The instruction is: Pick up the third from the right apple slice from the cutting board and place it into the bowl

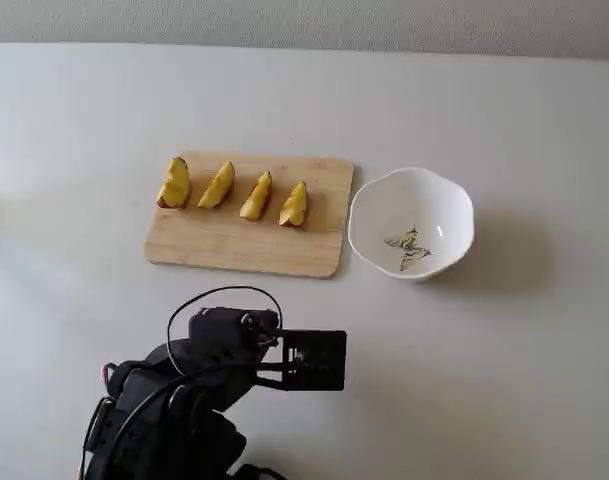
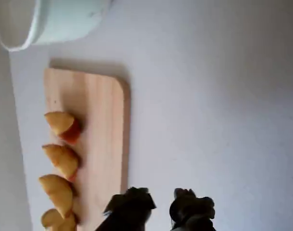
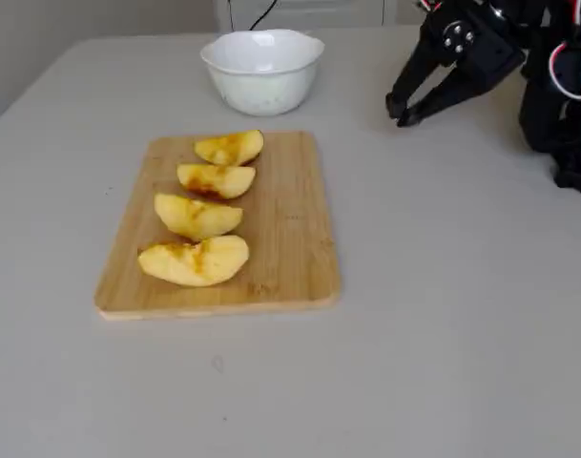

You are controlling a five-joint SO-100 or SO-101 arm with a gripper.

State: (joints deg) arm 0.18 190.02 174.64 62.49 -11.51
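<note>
Fixed view: hand point(image 3: 402, 111) (empty) hovers off cutting board point(image 3: 290, 258).

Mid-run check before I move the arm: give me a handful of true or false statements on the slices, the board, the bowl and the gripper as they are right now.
1. Four apple slices lie on the cutting board. True.
2. The bowl already holds a slice. False: only its butterfly mark shows inside.
3. The gripper holds a slice. False: it is empty, above bare table, off the board.
4. The apple slice third from the right in the fixed view facing the arm is on the board. True.
5. The bowl sits on the board. False: it stands on the table beside the board's short edge.
</note>
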